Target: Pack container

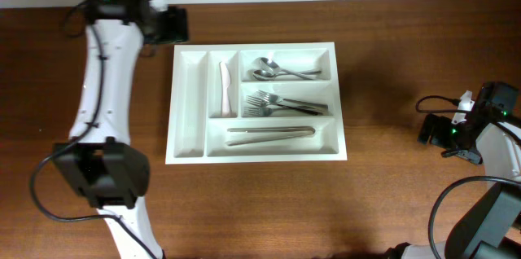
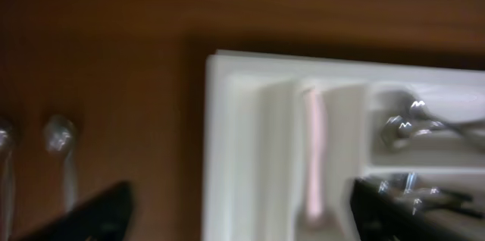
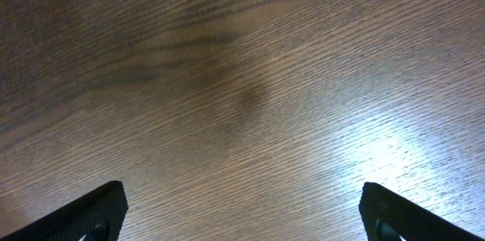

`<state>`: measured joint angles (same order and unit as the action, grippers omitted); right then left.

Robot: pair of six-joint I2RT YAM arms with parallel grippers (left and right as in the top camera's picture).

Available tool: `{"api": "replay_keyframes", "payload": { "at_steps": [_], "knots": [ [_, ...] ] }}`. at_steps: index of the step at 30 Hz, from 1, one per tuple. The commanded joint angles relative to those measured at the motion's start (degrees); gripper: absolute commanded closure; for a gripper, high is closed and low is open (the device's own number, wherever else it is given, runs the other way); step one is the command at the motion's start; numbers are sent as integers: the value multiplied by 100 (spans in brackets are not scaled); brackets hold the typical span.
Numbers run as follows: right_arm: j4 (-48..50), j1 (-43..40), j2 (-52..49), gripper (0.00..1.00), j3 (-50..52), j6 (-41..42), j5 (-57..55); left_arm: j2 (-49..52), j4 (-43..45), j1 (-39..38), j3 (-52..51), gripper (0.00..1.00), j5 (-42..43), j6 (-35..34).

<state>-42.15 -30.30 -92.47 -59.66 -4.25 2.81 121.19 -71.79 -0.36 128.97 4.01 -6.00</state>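
Dark wood tabletop (image 1: 391, 210) runs under the whole scene, and the container (image 1: 187, 104) lies flat near its middle, between the two arms. Spoons (image 1: 273, 70) sit in its far long compartment, forks (image 1: 277, 104) in the middle one and long metal pieces (image 1: 269, 134) in the near one. A pale utensil (image 1: 224, 88) lies lengthwise in the second narrow compartment, and the outermost narrow compartment is bare. The left gripper (image 1: 167, 24) hangs just off the container's far-left corner. Its wrist view is blurred, but its dark fingers (image 2: 98, 214) show spread wide with nothing between them, the tray corner and pale utensil below. The right gripper (image 1: 431, 129) is well apart from the container on the other side, its fingers (image 3: 91, 214) also wide apart over bare wood. No loose cutlery shows on the open table in the overhead view. The packing still looks unfinished, with the left arm apparently in the gap after a release. Two spoons remain in sight on the table left of the container. The next move calls for bringing the left arm to them without clipping the container's rim.
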Motion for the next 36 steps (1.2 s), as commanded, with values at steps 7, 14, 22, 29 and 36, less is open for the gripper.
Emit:
{"api": "replay_keyframes", "payload": {
  "at_steps": [7, 14, 22, 29, 36],
  "knots": [
    [0, -11, 96, 1, 13, 68, -50, -11, -702, 1178, 94, 1, -94, 789],
    [0, -11, 96, 1, 13, 68, -50, 151, -885, 1668, -2, 1, -114, 2583],
    [0, -11, 96, 1, 13, 68, -50, 629, -839, 1891, -164, 1, -140, 2824],
    [0, -11, 96, 1, 13, 68, -50, 1403, -772, 1878, -170, 1, -127, 2476],
    [0, -11, 96, 1, 13, 68, -50, 1762, -337, 1875, -170, 5, -127, 2476]
  ]
}}
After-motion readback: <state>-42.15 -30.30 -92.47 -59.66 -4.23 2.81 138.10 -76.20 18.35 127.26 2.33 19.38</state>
